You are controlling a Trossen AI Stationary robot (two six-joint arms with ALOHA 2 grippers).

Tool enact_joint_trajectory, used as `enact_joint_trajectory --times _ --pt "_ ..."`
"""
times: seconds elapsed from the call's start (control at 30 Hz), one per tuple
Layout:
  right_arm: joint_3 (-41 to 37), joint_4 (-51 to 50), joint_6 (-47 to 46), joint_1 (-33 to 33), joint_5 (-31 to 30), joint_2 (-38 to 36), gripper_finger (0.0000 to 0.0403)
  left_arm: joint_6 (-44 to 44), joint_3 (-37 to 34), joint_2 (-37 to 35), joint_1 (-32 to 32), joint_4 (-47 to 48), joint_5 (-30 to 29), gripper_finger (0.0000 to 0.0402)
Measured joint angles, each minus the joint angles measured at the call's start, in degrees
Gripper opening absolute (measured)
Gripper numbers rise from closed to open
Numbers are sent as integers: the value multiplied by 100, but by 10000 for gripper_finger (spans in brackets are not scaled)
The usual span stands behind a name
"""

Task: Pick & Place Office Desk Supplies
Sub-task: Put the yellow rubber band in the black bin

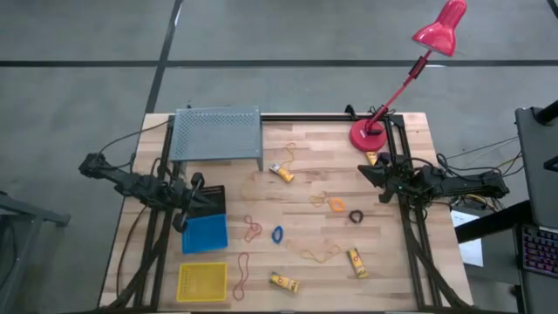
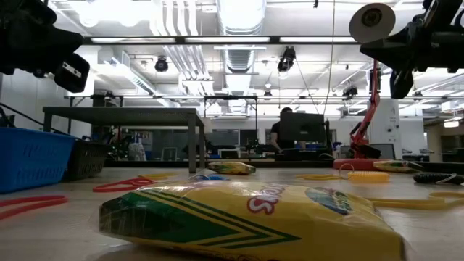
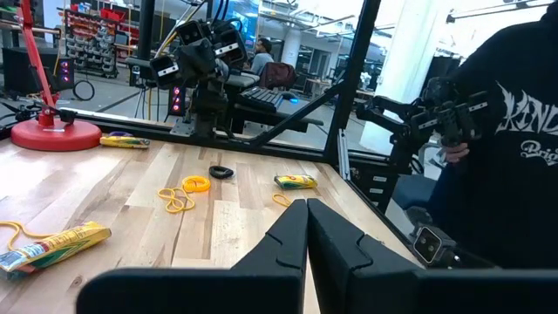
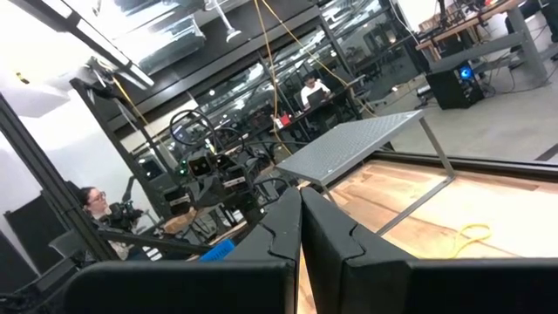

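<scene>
The office desk supplies lie scattered on the wooden table: yellow crayon packs (image 1: 281, 173) (image 1: 283, 283) (image 1: 357, 262), red rubber-band loops (image 1: 252, 229) (image 1: 241, 275), an orange band (image 1: 336, 205), a yellow band (image 1: 321, 255), a blue ring (image 1: 277, 234) and a black ring (image 1: 356, 215). One pack (image 2: 246, 217) fills the low view's foreground. My left gripper (image 1: 196, 181) (image 3: 307, 209) is shut and empty, held level above the black bin at the table's left. My right gripper (image 1: 364, 170) (image 4: 301, 196) is shut and empty at the table's right, near the lamp's base.
Black (image 1: 206, 199), blue (image 1: 205, 233) and yellow (image 1: 201, 281) bins stand in a row along the left side. A grey mesh stand (image 1: 217, 133) sits at the far left, a pink lamp (image 1: 370, 135) at the far right. A person in dark clothes (image 3: 497, 131) stands beyond the table.
</scene>
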State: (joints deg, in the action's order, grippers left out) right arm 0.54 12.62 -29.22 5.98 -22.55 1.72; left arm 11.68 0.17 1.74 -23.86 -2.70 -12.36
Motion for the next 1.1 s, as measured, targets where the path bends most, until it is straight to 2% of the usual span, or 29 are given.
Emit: enact_joint_trajectory --times 0.17,0.3,0.37,0.53,0.83,0.93,1.1 --pt "1 34 -98 0 2 -1 8 0 -1 0 -2 0 0 14" --pt "2 166 -1041 0 46 -2 8 -1 0 0 0 0 0 14" --pt "2 171 -1424 -2 -144 -2 8 -2 2 0 -2 1 0 14" --pt "1 262 -1717 -2 -379 0 8 0 1 0 0 0 0 14" --pt "101 647 -1716 -50 -463 107 8 -2 0 0 -1 0 0 14" --pt "498 644 -1557 -50 -544 340 8 0 1 0 -2 0 0 14" --pt "1603 412 -567 -50 -1000 1087 8 -2 -1 0 0 0 0 14"
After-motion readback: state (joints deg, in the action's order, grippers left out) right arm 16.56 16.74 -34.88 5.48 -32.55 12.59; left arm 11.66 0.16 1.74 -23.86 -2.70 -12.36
